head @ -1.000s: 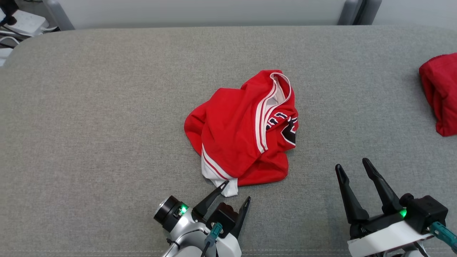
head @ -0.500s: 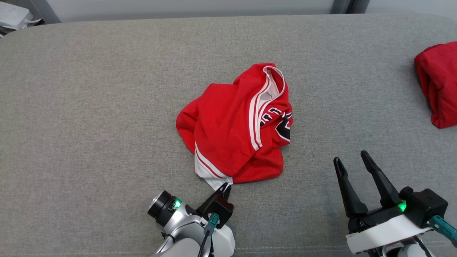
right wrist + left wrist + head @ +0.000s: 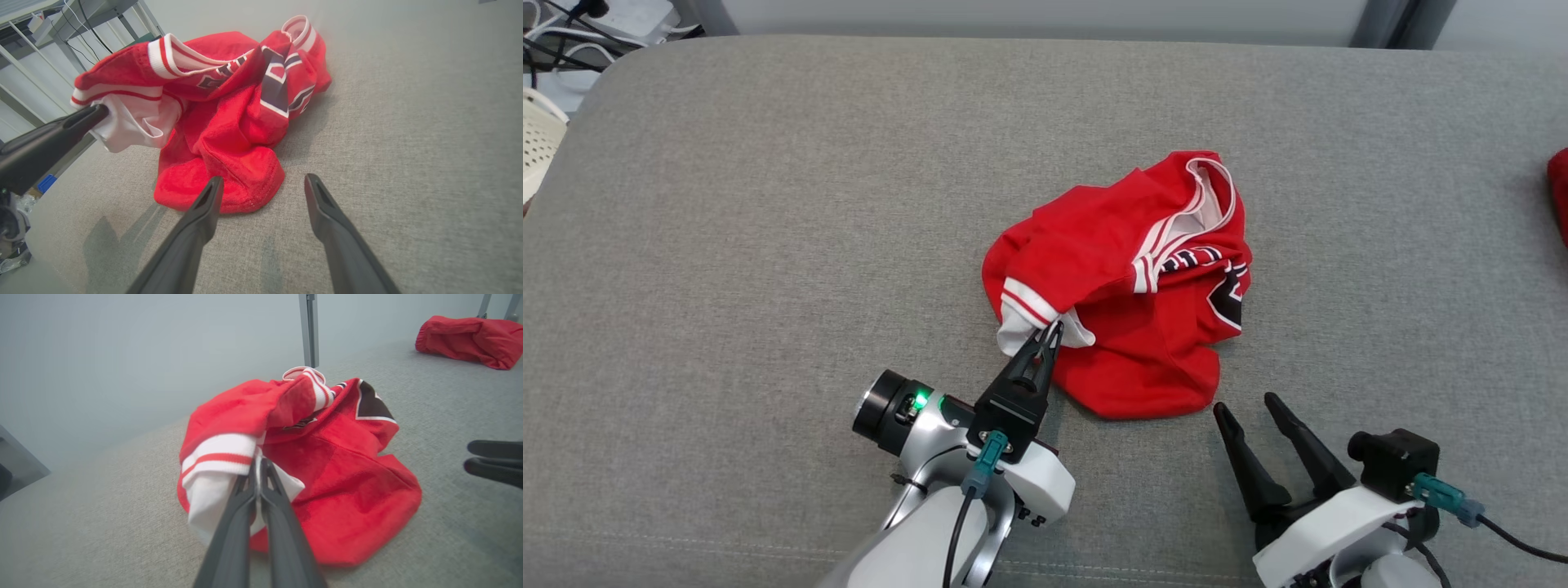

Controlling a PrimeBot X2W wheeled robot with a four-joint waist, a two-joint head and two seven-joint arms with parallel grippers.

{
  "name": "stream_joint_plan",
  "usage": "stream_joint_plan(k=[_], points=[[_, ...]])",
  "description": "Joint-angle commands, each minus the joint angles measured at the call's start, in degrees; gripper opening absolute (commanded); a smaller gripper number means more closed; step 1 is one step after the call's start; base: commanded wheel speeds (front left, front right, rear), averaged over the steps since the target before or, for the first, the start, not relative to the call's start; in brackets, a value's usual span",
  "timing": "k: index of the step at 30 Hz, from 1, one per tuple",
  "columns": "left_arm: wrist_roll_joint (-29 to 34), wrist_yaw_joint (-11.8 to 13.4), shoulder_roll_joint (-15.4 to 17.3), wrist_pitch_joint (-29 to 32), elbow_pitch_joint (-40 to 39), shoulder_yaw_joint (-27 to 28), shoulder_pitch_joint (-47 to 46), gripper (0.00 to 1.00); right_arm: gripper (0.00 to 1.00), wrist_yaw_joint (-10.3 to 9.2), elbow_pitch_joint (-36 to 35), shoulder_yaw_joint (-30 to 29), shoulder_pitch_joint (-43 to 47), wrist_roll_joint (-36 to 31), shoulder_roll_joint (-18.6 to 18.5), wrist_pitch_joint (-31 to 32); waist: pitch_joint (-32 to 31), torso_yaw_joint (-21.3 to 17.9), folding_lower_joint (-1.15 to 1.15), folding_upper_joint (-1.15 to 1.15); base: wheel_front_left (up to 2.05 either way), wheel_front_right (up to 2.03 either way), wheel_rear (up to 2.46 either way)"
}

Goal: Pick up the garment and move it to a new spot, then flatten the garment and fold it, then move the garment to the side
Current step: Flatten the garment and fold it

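- The red jersey, trimmed in white-and-red stripes with a dark crest, is lying crumpled in a heap near the middle of the grey fabric-covered desk.
- Its white striped edge is being held up off the desk at the near-left of the heap, and I cannot tell whether it is a hem or a sleeve end. The rest of the jersey is resting on the cloth.
- My left claw is pinching that white edge, its fingers pressed together on the fabric with no gap between them.
- My right claw is hovering with its fingers spread apart, holding nothing. It is just beside the jersey's near red fold and not touching it.
- I am judging this to be the first step. The grasp is made, but the carry to a new spot is not yet done, and flattening, folding and setting aside are all waiting.
- The next move is calling for a lift high enough that the bulk comes clear instead of dragging, then a carry. Hanging from one edge, the heap is likely to swing, so a slow pace is looking wise.
- Further out, another red garment is sitting at the desk's right edge, well apart, and a white basket is standing off the left corner.
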Motion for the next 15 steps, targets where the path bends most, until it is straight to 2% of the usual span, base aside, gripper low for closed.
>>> stream_joint_plan(k=[1, 8, 15], points=[[1.2, 0.0, 1.1, -0.3, -2.6, 2.6, 0.1, 0.00, 1.00, 0.00, 0.2, 1.9, -1.4, 1.3, 0.5, -0.4, -0.2, 0.9, 0.00, 0.00, 0.00, 0.00, 0.00], [4.0, -1.5, 0.9, -0.3, -7.9, 6.4, 1.0, 0.00, 1.00, 0.00, 7.9, 5.5, -5.2, 4.8, 1.9, -0.4, 0.0, 2.7, 0.00, 0.00, 0.00, 0.00, 0.00], [5.9, -3.0, 0.2, -0.3, -9.2, 7.5, 1.0, 0.00, 1.00, 0.00, 13.8, 5.7, -8.3, 6.9, 3.7, -0.4, 0.6, 3.9, 0.00, 0.00, 0.00, 0.00, 0.00]])
